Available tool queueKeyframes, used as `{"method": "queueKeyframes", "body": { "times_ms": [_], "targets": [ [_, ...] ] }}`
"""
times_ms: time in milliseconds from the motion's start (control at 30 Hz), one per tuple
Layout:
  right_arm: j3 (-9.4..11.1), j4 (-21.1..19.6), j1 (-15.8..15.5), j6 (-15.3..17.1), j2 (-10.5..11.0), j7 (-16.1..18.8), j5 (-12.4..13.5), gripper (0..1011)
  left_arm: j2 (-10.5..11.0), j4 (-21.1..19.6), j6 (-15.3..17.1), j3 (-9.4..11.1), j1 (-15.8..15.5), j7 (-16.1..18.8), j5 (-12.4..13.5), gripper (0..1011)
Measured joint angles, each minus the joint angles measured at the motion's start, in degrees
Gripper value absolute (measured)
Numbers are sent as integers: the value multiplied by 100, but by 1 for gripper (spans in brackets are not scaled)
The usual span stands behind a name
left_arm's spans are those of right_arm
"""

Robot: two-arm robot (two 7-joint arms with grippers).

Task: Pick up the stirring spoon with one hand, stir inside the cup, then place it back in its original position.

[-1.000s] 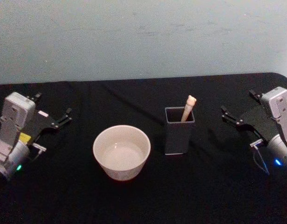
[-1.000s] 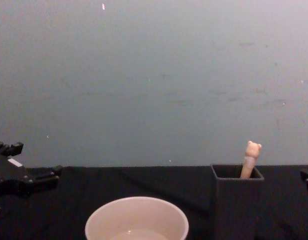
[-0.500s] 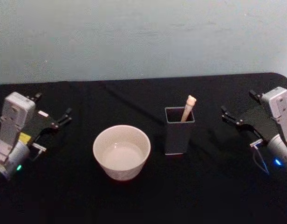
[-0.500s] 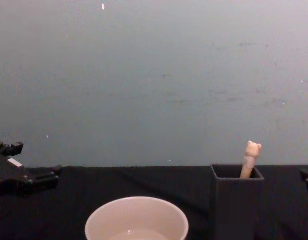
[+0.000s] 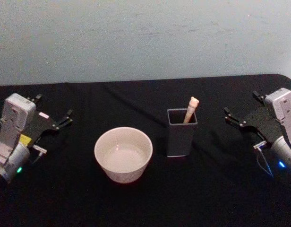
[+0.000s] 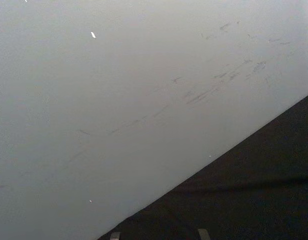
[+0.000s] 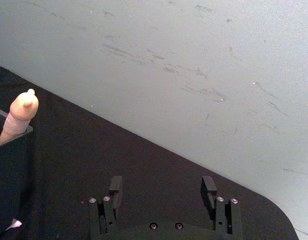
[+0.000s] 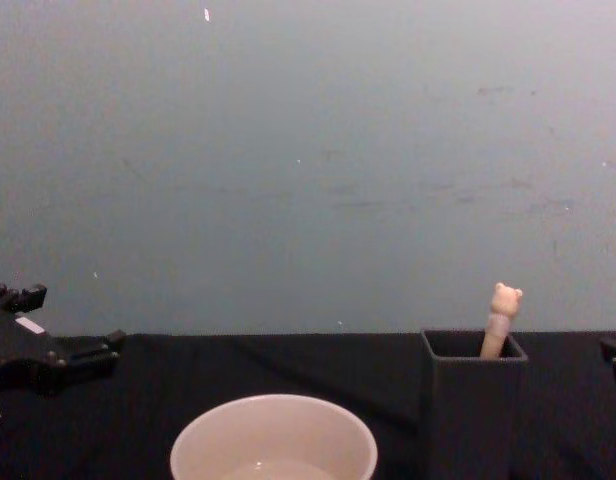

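— Comparing against a second back: anything moved?
— Next to nothing. Nearest first: the cup (image 5: 121, 176) sits near the holder (image 5: 182, 139), on its left and a little closer to the robot, not touching it. Same spot as before.

— And the spoon?
— The spoon (image 5: 190, 109) stands inside the holder, handle leaning toward the back right corner, bear head above the rim. Bowl end hidden down inside. Unchanged.

— Arms?
— The left gripper (image 5: 53, 106) lies well to the holder's left, out past the cup. The right gripper (image 5: 241, 102) lies well to the holder's right, tips aimed toward it. The right one may have crept a hair; too slight to swear to. The left has not stirred.

— What does that mean for the job?
— My reading: the pick-up has not begun. No stirring yet, so nothing to put back. The right gripper is the closer one to the holder, so it looks the likelier to reach.

— Fingers?
— On the right, the fingers (image 7: 114, 186) are spread wide, nothing between them and nothing touched; the wrist view shows a bare gap over the black table (image 5: 221, 189). The left is likewise spread and empty, clear of every object.

— Farther out?
— The table's far edge behind the holder, then a plain scuffed wall (image 5: 145, 38).
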Motion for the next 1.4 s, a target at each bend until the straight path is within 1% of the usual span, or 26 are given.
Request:
{"method": "queueKeyframes", "body": {
  "times_ms": [67, 167, 267, 367, 433, 467, 500, 567, 600, 667, 700, 833, 933, 967, 1033, 1067, 1100, 1133, 1267, 1400],
  "targets": [
    [0, 0, 0, 0, 0, 0, 0, 1002, 0, 0, 0, 0, 0, 0, 0, 1001],
    [53, -47, -32, -1, -8, 47, 27, 1000, 0, 0, 0, 0, 0, 0, 0, 1001],
    [175, -244, -126, 27, 2, 217, 184, 1000, 0, 0, 0, 0, 0, 0, 0, 1001],
    [252, -408, -210, 74, 31, 375, 345, 1002, 0, 0, 0, 0, 0, 0, 0, 1001],
    [383, -660, -339, 209, 83, 679, 690, 1002, 0, 0, 0, 0, 0, 1, 0, 1001],
    [383, -660, -339, 209, 83, 679, 690, 1000, 0, 0, 0, 0, 0, 0, 0, 1001],
    [438, -780, -400, 294, 117, 864, 887, 1000, 0, 0, 0, 0, 0, 0, 0, 1001],
    [500, -905, -466, 395, 156, 1078, 1102, 1002, 0, 0, 0, 0, 0, 0, 0, 1001],
    [556, -1004, -520, 498, 188, 1298, 1322, 1000, 0, 0, 0, 0, 0, 0, 0, 1001],
    [603, -1092, -568, 604, 213, 1508, 1526, 1002, 0, 0, 0, 0, 0, 0, 0, 1001],
    [638, -1157, -597, 700, 226, 1682, 1692, 1002, 0, 0, 0, 0, 0, 0, 0, 1001],
    [687, -1221, -615, 903, 194, 2057, 2024, 1002, 0, 0, 0, 0, 0, 0, 0, 1001],
    [687, -1205, -575, 984, 134, 2206, 2115, 1000, 0, 0, 0, 0, 0, 0, 0, 1001],
    [669, -1167, -528, 1036, 77, 2284, 2147, 1002, 0, 0, 0, 0, 0, 0, 0, 1001],
    [630, -1072, -431, 1111, -22, 2369, 2163, 1002, 0, 0, 0, 0, 0, 0, 0, 1001],
    [630, -1072, -431, 1111, -22, 2369, 2163, 1002, 0, 0, 0, 0, 0, 0, 0, 1001],
    [603, -1007, -368, 1146, -85, 2401, 2160, 1002, 0, 0, 0, 0, 0, 1, 0, 1002],
    [571, -936, -296, 1171, -156, 2426, 2141, 1002, 0, 0, 0, 0, 0, 1, 0, 1001],
    [507, -778, -144, 1205, -301, 2449, 2048, 1002, 0, 0, 0, 0, 0, 0, 0, 1001],
    [440, -561, 58, 1209, -510, 2425, 1873, 1002, 0, 0, 0, 0, 0, 0, 0, 1001]
  ]
}}
